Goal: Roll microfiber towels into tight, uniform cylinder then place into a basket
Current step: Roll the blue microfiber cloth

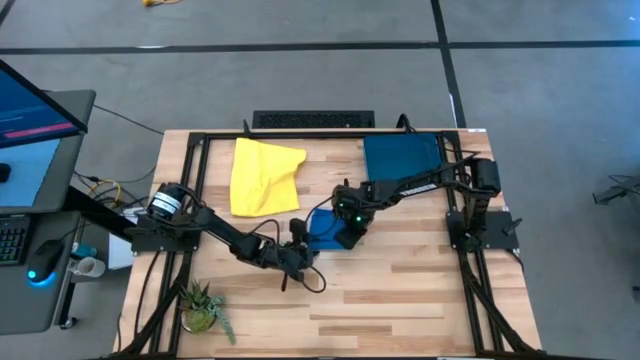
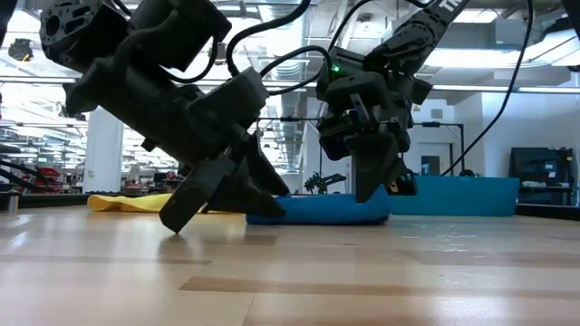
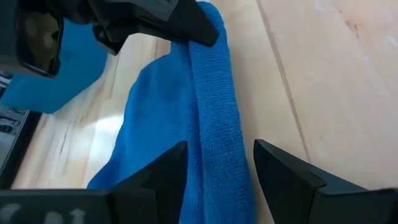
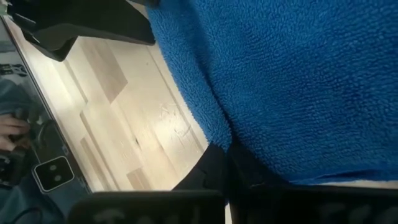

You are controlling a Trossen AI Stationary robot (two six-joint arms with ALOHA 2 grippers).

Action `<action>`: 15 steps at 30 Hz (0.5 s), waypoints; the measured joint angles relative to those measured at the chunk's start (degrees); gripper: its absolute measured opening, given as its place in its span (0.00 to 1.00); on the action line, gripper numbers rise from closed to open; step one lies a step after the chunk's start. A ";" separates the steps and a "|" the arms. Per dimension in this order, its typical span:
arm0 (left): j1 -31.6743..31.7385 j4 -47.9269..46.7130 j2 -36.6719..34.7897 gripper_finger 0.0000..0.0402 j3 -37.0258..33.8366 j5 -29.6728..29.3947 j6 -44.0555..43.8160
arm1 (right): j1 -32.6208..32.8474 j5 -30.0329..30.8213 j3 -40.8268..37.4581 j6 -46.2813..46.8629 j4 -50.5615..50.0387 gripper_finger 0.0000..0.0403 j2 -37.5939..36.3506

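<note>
The blue towel [image 1: 322, 228] lies mid-table, its near edge rolled into a ridge [image 3: 214, 112]. My left gripper [image 3: 217, 177] is open, low over the table, one finger on either side of that ridge at its left end. Whether they touch the cloth, I cannot tell. My right gripper [image 1: 346, 234] is shut on the towel at the ridge's other end. The yellow towel [image 1: 264, 176] lies flat at the far left. At the far right stands the teal basket [image 1: 402, 158], behind my right arm. My right gripper pinches the blue towel at the right end of its rolled ridge [image 4: 227, 134] between its two shut fingers [image 3: 186, 28]. The fingers slant down from above near the table's middle. The towel lies on the table, slack, with only this end gathered in the fingers.
A small potted plant [image 1: 204, 306] stands at the near left corner. A black bar [image 1: 313, 120] lies along the far edge. Bare wood [image 1: 420, 290] stretches across the near right of the table.
</note>
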 joint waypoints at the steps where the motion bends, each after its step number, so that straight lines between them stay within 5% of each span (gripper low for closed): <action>1: 0.37 -0.39 0.00 0.44 0.00 0.59 0.00 | 0.00 0.00 0.00 -0.02 0.00 0.03 0.00; 7: 3.71 -2.09 0.02 0.37 -0.06 8.43 -0.88 | 0.00 0.11 0.02 -0.09 0.00 0.04 -0.02; 15: 4.64 -2.55 -0.03 0.18 -0.10 11.27 -3.04 | 0.00 0.09 0.04 -0.13 -0.07 0.03 -0.04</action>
